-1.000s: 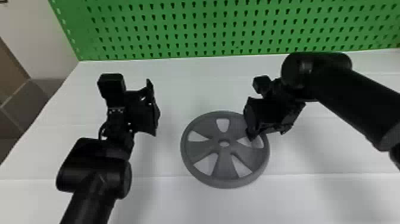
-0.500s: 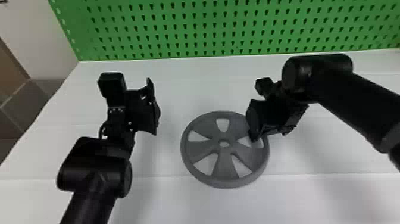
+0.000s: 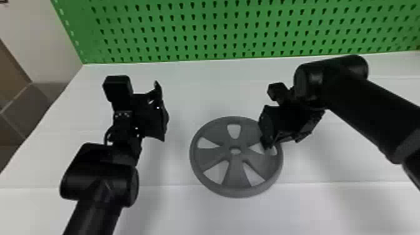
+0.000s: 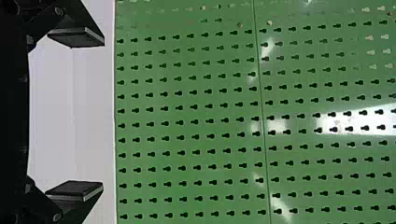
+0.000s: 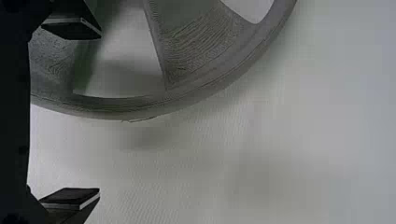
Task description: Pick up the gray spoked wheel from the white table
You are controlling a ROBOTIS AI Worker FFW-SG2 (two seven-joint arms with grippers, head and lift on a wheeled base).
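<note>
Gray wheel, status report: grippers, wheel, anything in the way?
Gray wheel flat on white table, ungripped. Right gripper open, jaws over the wheel's rim. Left gripper open, off to the wheel's left. Nothing seen in the way.

A hand could slip through the wide strip of white table (image 3: 176,162) between the left gripper (image 3: 161,112) and the gray wheel (image 3: 236,170). There is some room behind the wheel too, but then the green board (image 3: 218,31) stands up like a wall. The right arm (image 3: 368,106) blocks the way from above on the right, and the right gripper (image 3: 283,143) pokes over that side of the wheel. Its fingers (image 5: 70,198) are wide apart, one over the wheel and one past the rim.
</note>
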